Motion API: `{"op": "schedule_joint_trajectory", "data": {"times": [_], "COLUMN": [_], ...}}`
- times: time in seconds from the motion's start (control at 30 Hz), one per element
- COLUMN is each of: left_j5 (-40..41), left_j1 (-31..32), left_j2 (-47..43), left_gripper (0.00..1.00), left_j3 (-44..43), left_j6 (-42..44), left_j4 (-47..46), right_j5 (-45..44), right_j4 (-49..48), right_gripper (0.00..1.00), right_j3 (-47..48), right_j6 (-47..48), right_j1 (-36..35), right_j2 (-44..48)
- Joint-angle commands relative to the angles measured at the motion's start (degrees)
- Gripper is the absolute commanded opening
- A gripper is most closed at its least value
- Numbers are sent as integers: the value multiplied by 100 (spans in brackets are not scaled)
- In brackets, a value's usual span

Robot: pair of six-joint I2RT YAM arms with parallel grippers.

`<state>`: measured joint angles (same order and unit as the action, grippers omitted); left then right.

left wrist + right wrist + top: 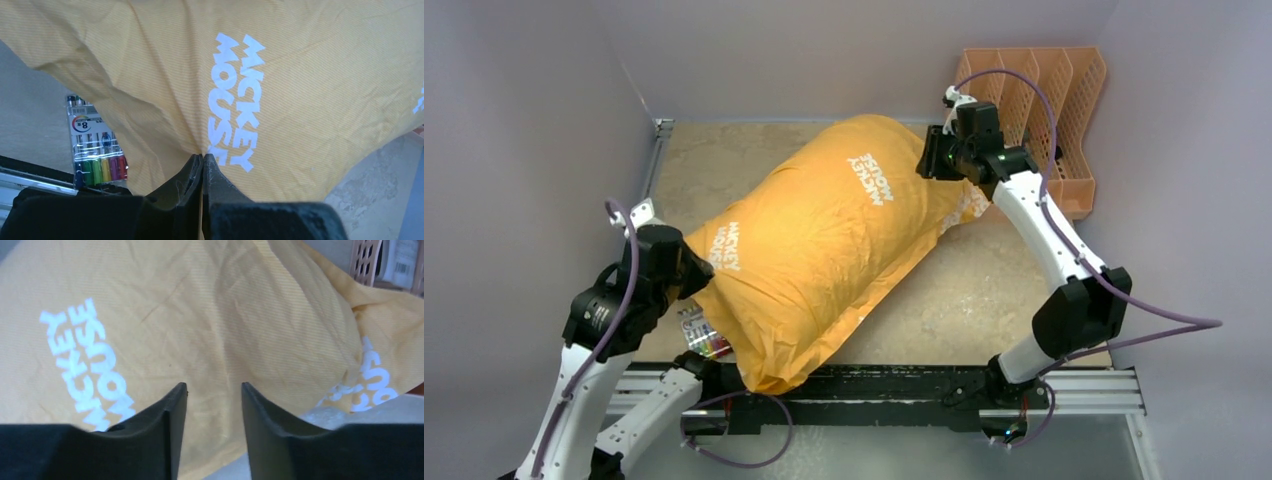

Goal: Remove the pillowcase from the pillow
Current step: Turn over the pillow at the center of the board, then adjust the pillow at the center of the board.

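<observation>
The pillowcase [824, 250] lies diagonally on the desk [984, 300], its long axis running near-left to far-right, with the pillow hidden inside. The left tool [202, 160] is pinched tight on fabric at the near-left end. The right tool [214, 390], spread and holding nothing, is at the far-right end

We see the left end effector [203, 159] pinching the pillowcase [320, 85] beside its white lettering [235, 100]; a marker pack [96, 150] lies on the table [30, 120].
</observation>
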<state>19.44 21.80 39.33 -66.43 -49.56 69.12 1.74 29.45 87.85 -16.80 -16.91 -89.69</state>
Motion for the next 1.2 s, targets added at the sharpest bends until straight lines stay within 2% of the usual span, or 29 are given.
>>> {"op": "schedule_joint_trajectory", "data": {"times": [0.0,0.07,0.13,0.23,0.3,0.33,0.37,0.4,0.43,0.47,0.53,0.57,0.6,0.67,0.77,0.8,0.83,0.9,0.93,1.0,1.07,1.17], "left_j5": [-347,-522,-584,-172,172,366,510,633,706,732,689,658,625,519,379,344,290,171,75,-185,-564,-1391], "left_j1": [-23,-27,-27,-22,-27,-26,-27,-25,-27,-27,-26,-24,-25,-25,-27,-26,-27,-27,-27,-27,-27,-27], "left_j2": [305,360,354,203,47,-28,-96,-180,-244,-304,-343,-337,-300,-118,369,529,697,1014,1175,1486,1833,2435], "left_gripper": [0,0,0,0,0,4,17,42,57,63,67,69,71,75,77,77,78,79,81,83,84,85], "left_j3": [-429,-360,-235,-19,77,86,80,63,45,15,-45,-76,-90,-183,-303,-327,-345,-366,-388,-440,-507,-624], "left_j6": [407,514,647,587,435,332,227,130,66,38,32,48,59,106,259,312,385,522,610,804,1017,1374], "left_j4": [-598,-609,-431,-35,218,360,538,621,668,688,641,572,477,226,-187,-315,-444,-753,-921,-1330,-1765,-2358], "right_j5": [749,864,1090,785,636,457,131,-349,-860,-1196,-2138,-2197,-1982,-818,142,330,344,503,563,835,564,613], "right_j4": [-131,-422,-578,-740,-744,-617,-410,-159,145,506,895,899,774,342,-177,-155,-20,-197,-499,-1055,-1174,-1471], "right_gripper": [58,69,73,80,81,81,81,81,82,84,96,98,99,99,99,95,85,59,50,38,23,13], "right_j3": [44,-182,-416,-896,-1122,-1136,-1034,-930,-794,-656,-443,-417,-432,-556,-712,-733,-727,-1294,-1886,-3079,-3798,-4554], "right_j6": [338,394,402,220,147,107,29,-49,-112,-191,-192,-113,-39,-62,-92,-172,-191,-474,-710,-1330,-1735,-2097], "right_j1": [-290,-677,-987,-1078,-1078,-1078,-1078,-1078,-1078,-1069,-950,-829,-613,-172,-50,-50,-54,-123,-143,-140,-127,-124], "right_j2": [670,1054,1319,1595,1589,1506,1397,1273,1170,1083,994,1008,1022,1004,580,340,53,-201,-121,202,519,833]}}
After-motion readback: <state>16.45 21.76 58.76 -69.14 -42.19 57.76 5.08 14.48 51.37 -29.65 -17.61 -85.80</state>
